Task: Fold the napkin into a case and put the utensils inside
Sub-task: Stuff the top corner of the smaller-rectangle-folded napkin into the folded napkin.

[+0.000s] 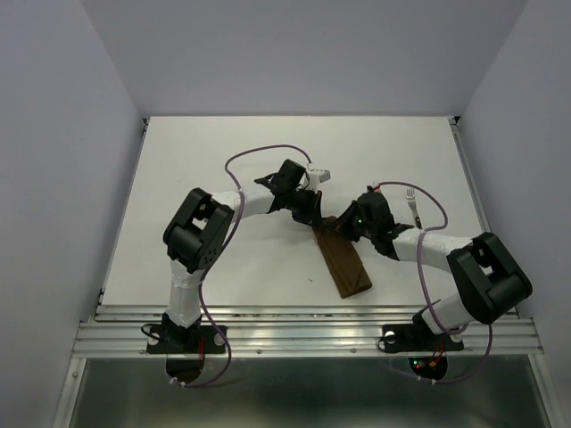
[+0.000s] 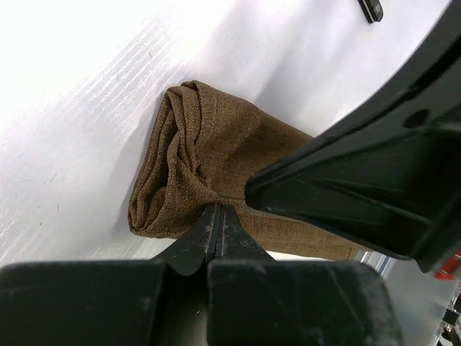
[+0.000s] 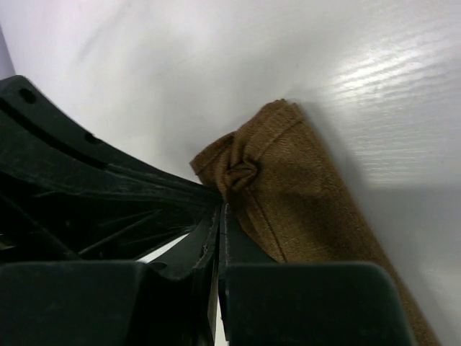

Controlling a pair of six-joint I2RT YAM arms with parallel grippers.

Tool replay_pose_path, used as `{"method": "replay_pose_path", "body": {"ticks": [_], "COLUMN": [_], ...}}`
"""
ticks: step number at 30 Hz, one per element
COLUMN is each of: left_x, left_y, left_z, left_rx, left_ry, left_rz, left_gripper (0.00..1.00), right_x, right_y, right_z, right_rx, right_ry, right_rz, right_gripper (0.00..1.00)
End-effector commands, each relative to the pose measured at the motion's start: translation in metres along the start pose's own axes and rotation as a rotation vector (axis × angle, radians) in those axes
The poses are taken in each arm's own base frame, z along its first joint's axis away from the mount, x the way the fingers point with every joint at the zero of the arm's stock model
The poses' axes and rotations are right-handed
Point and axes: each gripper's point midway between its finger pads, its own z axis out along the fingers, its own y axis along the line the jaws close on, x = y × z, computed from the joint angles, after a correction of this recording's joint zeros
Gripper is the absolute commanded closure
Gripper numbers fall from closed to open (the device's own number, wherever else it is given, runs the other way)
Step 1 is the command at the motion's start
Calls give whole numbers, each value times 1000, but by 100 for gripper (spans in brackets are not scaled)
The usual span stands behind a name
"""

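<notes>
Now on the surface [image 1: 178, 187]: the case [image 1: 346, 266] lies about mid-table, a narrow dark brown strip running from far-left to near-right between the two arms.
Left arm [image 1: 192, 236]: reaches from the near left across to the case's far end.
Right arm [image 1: 482, 272]: comes in from the near right to that same far end.
Left jaws: pressed together, with the tips against the cloth's long edge close to the far end. I cannot tell whether any cloth is caught between them.
Right jaws: pressed together down to a hairline slit, with the tips right at a small puckered knot of cloth at the end's corner. I cannot tell whether it is held or merely touched.
Only from above: the case's whole length shows. The fork [image 1: 411, 201] is silver, tines toward the far side, and lies on the surface right of the case and apart from it. Purple cables [image 1: 268, 150] loop over the arms.
Only from the left wrist: the case's end shows layers rolled in on themselves in soft folds. The right jaws cross over the cloth as a black wedge.
Only from the right wrist: a hemmed edge runs along the end. The left jaws are a dark ribbed mass on the left.
Cloth: coarse woven, golden brown close up, faintly ribbed.
Surface finish: white and smooth, with faint streaks and a sheen.
Jaw material: matte black, wedge-shaped, with flat inner faces.
</notes>
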Motion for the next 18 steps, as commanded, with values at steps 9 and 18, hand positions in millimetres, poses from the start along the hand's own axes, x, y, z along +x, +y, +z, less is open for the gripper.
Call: {"method": "replay_pose_path", "body": {"ticks": [9,18], "left_x": [-12,-14], "left_y": [-19,-20], "left_z": [-12,-13], "left_rx": [52,59], "left_ry": [-39,-39], "left_rz": [39,39], "left_gripper": [100,100], "right_x": [7,-1], "right_y": [-17,-3], "right_z": [18,27], "right_rx": [36,-1], "right_ry": [22,8], "right_rz": [-1,-13], "right_gripper": [98,98]}}
